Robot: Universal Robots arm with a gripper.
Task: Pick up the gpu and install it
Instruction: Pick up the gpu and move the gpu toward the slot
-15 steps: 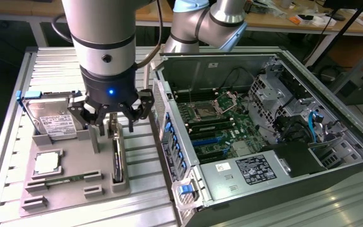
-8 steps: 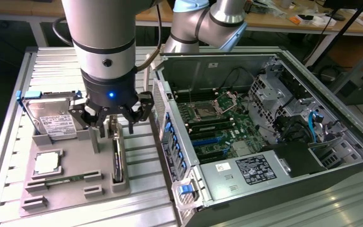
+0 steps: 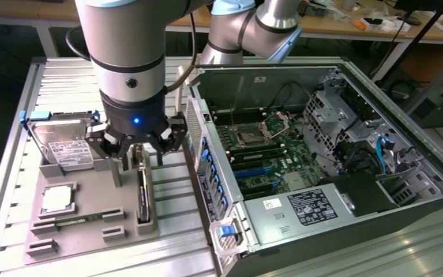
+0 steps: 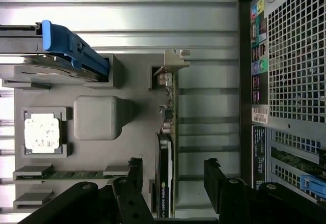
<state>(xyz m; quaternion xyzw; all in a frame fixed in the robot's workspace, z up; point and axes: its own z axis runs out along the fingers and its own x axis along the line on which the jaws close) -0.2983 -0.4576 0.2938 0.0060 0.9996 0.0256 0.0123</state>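
The gpu (image 3: 142, 199) is a thin dark card standing on edge in a slot of the grey holder tray (image 3: 90, 239). Its silver bracket (image 4: 173, 62) is at the end away from my fingers. My gripper (image 3: 141, 157) hangs directly above the card's middle, open. In the wrist view the gripper (image 4: 173, 170) has one black fingertip (image 4: 135, 167) on each side of the gpu (image 4: 167, 132), with clear gaps to the card. Nothing is held.
On the same tray (image 4: 102, 152) sit a hard drive in a blue-cornered frame (image 3: 64, 144), a CPU (image 3: 56, 199) and a green memory stick (image 3: 79, 221). The open computer case (image 3: 299, 150) lies close on the exterior view's right, its rear panel (image 4: 285, 81) beside the gpu.
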